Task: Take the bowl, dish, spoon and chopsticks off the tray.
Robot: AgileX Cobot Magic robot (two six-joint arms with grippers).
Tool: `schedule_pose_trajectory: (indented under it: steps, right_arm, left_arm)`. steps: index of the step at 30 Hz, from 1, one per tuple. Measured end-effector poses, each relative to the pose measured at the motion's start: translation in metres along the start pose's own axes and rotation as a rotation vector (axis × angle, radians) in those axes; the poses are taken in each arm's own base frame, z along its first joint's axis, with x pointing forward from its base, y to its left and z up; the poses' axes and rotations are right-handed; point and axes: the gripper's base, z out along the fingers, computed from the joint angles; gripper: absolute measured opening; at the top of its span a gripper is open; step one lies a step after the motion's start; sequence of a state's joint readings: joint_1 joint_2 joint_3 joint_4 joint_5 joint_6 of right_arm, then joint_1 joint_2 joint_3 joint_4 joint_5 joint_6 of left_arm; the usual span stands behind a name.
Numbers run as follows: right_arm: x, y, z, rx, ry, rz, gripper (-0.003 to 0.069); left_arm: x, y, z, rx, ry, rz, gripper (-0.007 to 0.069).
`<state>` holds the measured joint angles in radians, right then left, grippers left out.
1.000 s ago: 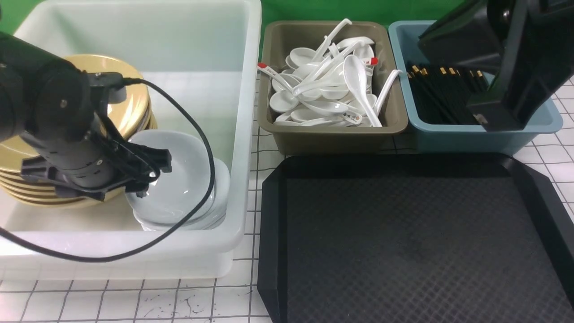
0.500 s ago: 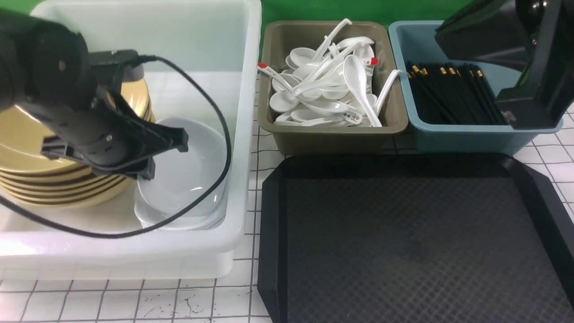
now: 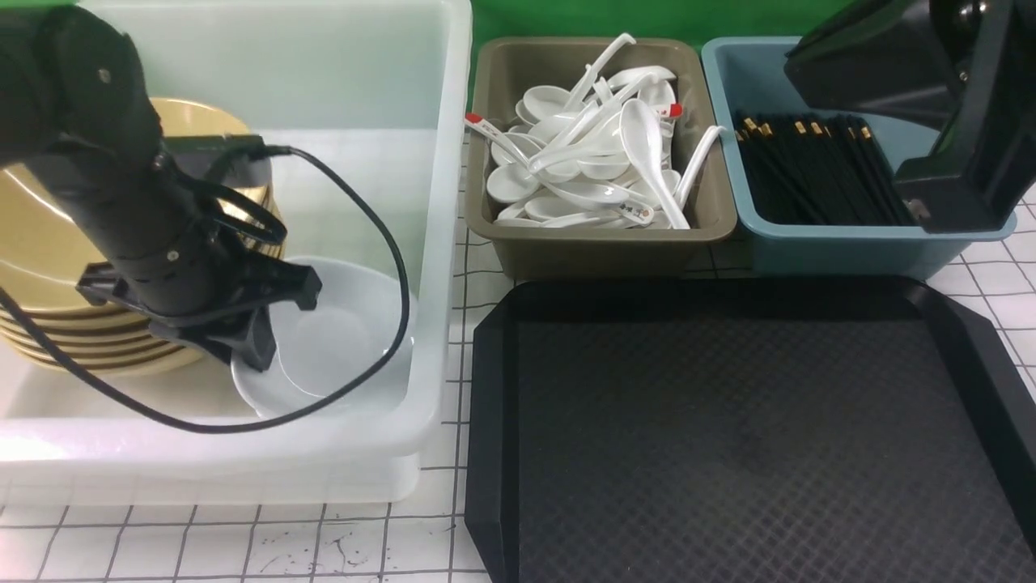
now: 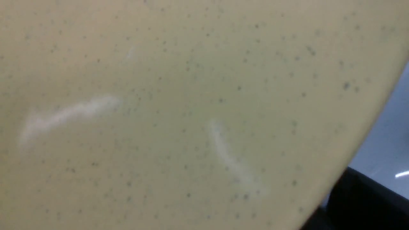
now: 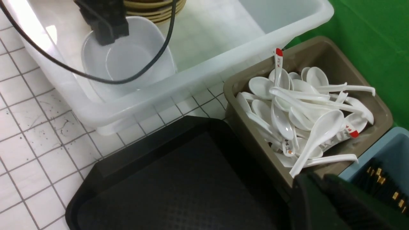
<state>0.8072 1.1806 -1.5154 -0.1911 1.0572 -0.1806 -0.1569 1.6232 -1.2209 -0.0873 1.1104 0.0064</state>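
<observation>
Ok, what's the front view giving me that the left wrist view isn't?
Front only: the tray, the dish in the white tub with the left claw at it, spoons in the olive bin, chopsticks in the blue bin. Left wrist only: fine dark speckles in the glaze, very close up. Both: the yellow bowl, top of its stack.

a tray (image 3: pixel 728 421) is set on the table (image 3: pixel 202 542) at front right. to its left a tub (image 3: pixel 437 243) is placed, holding a stack of bowls (image 3: pixel 32 243) at its left and a dish (image 3: pixel 340 348) just beside them. behind the tray, spoons (image 3: pixel 591 162) are heaped in the left bin (image 3: pixel 599 255) and chopsticks (image 3: pixel 809 170) are laid in the right bin (image 3: pixel 834 251).
</observation>
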Motion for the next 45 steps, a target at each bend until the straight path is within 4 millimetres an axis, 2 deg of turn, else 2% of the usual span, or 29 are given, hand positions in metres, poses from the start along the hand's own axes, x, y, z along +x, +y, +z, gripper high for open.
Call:
schedule_pose_trajectory:
  steps: [5, 8, 12, 14, 16, 18, 19, 23, 26, 27, 29, 31, 32, 33, 39, 45]
  right_arm:
    - [0.0, 0.0, 0.0, 0.001, -0.005, 0.001, 0.0088]
    - [-0.001, 0.0, 0.0, 0.001, -0.008, 0.003, 0.0088]
    - [-0.002, 0.0, 0.0, 0.003, -0.017, 0.003, 0.0088]
    - [-0.002, 0.0, 0.0, 0.002, -0.018, 0.003, 0.0088]
    - [-0.002, 0.0, -0.001, 0.003, -0.019, 0.003, 0.0088]
    - [-0.001, -0.001, -0.004, 0.004, -0.02, 0.012, 0.0088]
    - [0.0, -0.001, -0.005, 0.004, -0.02, 0.015, 0.0088]
    - [0.012, 0.0, -0.018, 0.004, -0.01, 0.039, 0.0088]
    - [0.029, 0.004, -0.025, 0.001, -0.005, 0.061, 0.0088]
    - [0.041, 0.007, -0.028, 0.001, -0.015, 0.074, 0.0088]
    - [0.059, 0.012, -0.033, -0.004, -0.038, 0.08, 0.0088]
    - [0.072, 0.017, -0.036, -0.012, -0.065, 0.088, 0.0088]
    - [0.085, 0.022, -0.04, -0.028, -0.11, 0.106, 0.0088]
    - [0.094, 0.025, -0.045, -0.039, -0.148, 0.123, 0.0088]
    - [0.125, 0.039, -0.05, -0.066, -0.326, 0.176, 0.0088]
    - [0.131, 0.043, -0.044, -0.055, -0.443, 0.196, 0.0092]
  left_arm:
    - [-0.001, -0.001, -0.002, 0.004, 0.01, 0.029, 0.0324]
    - [-0.006, -0.002, -0.014, 0.004, 0.02, 0.032, 0.0475]
    - [-0.015, -0.005, -0.037, 0.012, -0.044, 0.031, 0.0552]
    - [-0.013, -0.007, -0.052, 0.02, -0.093, 0.03, 0.0553]
    - [-0.007, -0.008, -0.067, 0.023, -0.136, 0.033, 0.0537]
    - [0.011, -0.008, -0.094, 0.006, -0.213, 0.045, 0.0484]
    - [0.017, -0.007, -0.101, -0.005, -0.232, 0.049, 0.0456]
    - [0.076, 0.0, -0.14, -0.091, -0.381, 0.074, 0.0275]
    - [0.116, 0.002, -0.146, -0.11, -0.483, 0.08, 0.0158]
    - [0.136, 0.003, -0.147, -0.111, -0.561, 0.084, 0.009]
    - [0.176, 0.005, -0.142, -0.109, -0.708, 0.09, 0.0021]
    - [0.193, 0.006, -0.135, -0.108, -0.776, 0.092, 0.0005]
    - [0.213, 0.007, -0.119, -0.107, -0.838, 0.095, -0.0005]
    - [0.226, 0.008, -0.112, -0.104, -0.891, 0.094, -0.0008]
    - [0.266, 0.012, -0.079, -0.102, -1.041, 0.094, -0.0013]
    - [0.288, 0.014, -0.075, -0.122, -1.235, 0.107, -0.0013]
